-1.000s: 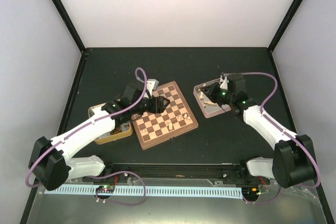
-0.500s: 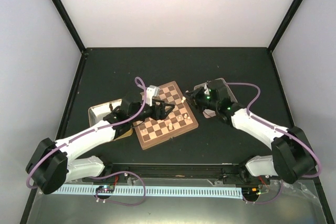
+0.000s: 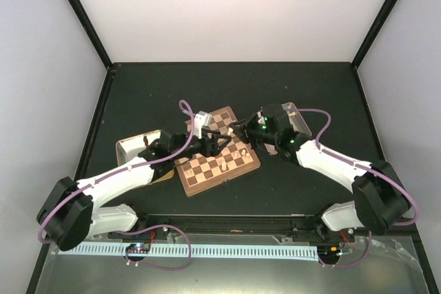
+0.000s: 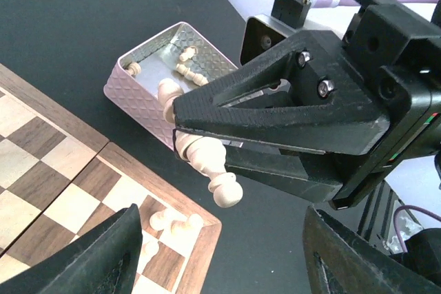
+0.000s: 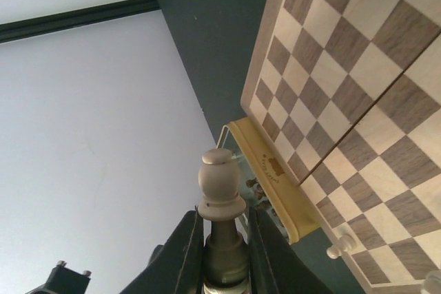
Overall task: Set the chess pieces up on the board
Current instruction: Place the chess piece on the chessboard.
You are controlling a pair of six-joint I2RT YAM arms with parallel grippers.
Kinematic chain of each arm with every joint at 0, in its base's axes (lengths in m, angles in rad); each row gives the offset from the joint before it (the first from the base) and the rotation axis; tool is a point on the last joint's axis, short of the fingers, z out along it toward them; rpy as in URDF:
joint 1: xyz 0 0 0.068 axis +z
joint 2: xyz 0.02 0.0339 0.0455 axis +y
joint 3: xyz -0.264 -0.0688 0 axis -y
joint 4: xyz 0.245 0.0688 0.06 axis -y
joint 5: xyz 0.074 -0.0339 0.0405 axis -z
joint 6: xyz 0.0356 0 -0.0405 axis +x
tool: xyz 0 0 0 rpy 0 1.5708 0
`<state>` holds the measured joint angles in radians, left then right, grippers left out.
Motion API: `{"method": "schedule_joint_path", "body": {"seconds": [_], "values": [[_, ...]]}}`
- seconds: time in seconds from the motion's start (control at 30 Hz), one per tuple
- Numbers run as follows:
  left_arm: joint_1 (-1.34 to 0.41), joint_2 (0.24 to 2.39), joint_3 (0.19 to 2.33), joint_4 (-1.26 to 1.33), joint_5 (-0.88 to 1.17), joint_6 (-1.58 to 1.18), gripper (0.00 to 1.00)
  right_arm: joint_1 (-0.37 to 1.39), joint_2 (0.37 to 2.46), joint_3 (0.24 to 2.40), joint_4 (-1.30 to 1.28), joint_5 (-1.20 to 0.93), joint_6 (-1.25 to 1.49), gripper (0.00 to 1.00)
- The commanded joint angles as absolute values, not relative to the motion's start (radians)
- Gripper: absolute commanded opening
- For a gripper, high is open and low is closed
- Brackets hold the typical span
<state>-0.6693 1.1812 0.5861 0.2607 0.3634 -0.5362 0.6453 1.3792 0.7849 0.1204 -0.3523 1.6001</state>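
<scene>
The board (image 3: 207,166) lies between both arms, and a few pale chess pieces (image 3: 242,151) stand on its right side. My right gripper (image 3: 240,129) hovers over the middle of the board's right edge, shut on a cream chess piece (image 5: 222,191) that sticks out past its fingertips. The left wrist view shows that held piece (image 4: 207,163) hanging above the board's right edge. My left gripper (image 3: 215,141) is over the board facing the right one. It is open with nothing between its fingers (image 4: 114,253). Two pieces (image 4: 172,224) lie on a corner square.
A metal tray (image 3: 295,116) with several loose pieces (image 4: 186,67) sits to the right of the board. A yellow-rimmed tray (image 3: 131,151) sits at the board's left, partly under my left arm. A lone piece (image 5: 341,244) stands near the board's edge.
My right gripper has swung left from the metal tray to the middle of the board's right edge, carrying the piece. My left gripper has shifted slightly right over the board.
</scene>
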Motion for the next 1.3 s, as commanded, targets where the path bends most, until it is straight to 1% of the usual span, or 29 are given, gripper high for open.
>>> {"method": "schedule_joint_path", "body": {"seconds": [0.0,0.33,0.53,0.77,0.87,1.0,1.13,1.27], "values": [[-0.674,1.191,0.610,0.269,0.354,-0.540,0.63,0.661,1.393,0.825,0.148,-0.367,1.629,0.12],[-0.674,1.204,0.625,0.247,0.304,-0.552,0.44,0.686,1.414,0.847,0.140,-0.369,1.624,0.13],[-0.674,1.201,0.636,0.228,0.264,-0.551,0.35,0.693,1.424,0.854,0.131,-0.377,1.606,0.13],[-0.674,1.209,0.642,0.237,0.264,-0.555,0.29,0.697,1.436,0.863,0.124,-0.389,1.589,0.14],[-0.674,1.206,0.645,0.236,0.261,-0.552,0.24,0.701,1.443,0.868,0.124,-0.394,1.583,0.14],[-0.674,1.202,0.648,0.216,0.247,-0.545,0.14,0.702,1.445,0.873,0.118,-0.391,1.566,0.14],[-0.674,1.192,0.651,0.177,0.232,-0.529,0.02,0.702,1.441,0.887,0.093,-0.356,1.508,0.14],[-0.675,1.173,0.653,0.102,0.227,-0.500,0.02,0.702,1.431,0.934,0.036,-0.277,1.375,0.14]]}}
